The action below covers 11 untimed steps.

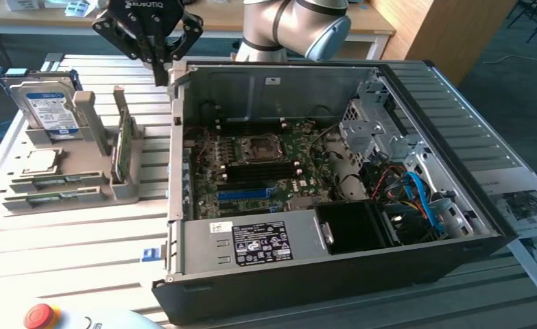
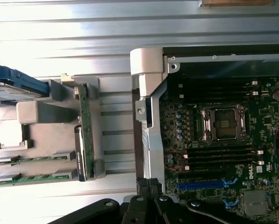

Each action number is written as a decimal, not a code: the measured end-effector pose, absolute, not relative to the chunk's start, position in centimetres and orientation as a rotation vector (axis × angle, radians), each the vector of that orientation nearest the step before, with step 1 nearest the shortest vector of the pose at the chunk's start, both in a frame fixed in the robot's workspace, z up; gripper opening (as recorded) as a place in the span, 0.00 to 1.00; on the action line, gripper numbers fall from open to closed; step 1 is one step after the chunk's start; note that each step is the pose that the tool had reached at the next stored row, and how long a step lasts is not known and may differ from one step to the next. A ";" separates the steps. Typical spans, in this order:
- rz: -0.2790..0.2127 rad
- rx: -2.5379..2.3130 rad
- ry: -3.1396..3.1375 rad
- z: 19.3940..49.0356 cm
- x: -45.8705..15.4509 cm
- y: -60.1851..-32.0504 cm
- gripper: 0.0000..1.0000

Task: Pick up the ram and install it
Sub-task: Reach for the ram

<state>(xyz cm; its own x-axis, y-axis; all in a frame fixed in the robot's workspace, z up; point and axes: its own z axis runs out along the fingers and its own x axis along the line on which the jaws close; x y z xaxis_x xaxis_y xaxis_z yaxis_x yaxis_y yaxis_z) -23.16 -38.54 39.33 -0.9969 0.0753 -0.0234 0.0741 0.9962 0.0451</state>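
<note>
So, the gripper point(image 1: 161, 72) hangs closed and empty at the exterior view's upper left, beside the open case point(image 1: 360, 277). The ram point(image 1: 56, 181) lies slotted in the grey holder point(image 1: 123, 192) at middle left, presumably for a repeatable grab.

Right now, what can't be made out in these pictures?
- Ram sticks: exterior view, chips too small, ends covered by the grey holder.
- Hard drive: wrist view, cut off by the picture's edge.
- Tool: exterior view, upper body cut off by the edge.
</note>
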 end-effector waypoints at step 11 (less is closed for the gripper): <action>0.069 0.117 3.114 39.3 -25.9 -38.3 0.10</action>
<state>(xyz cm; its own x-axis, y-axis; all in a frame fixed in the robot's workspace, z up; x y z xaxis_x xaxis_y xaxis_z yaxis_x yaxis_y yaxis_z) -25.85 -38.32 39.33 -0.9969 0.0753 -0.0233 0.0742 0.9962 0.0451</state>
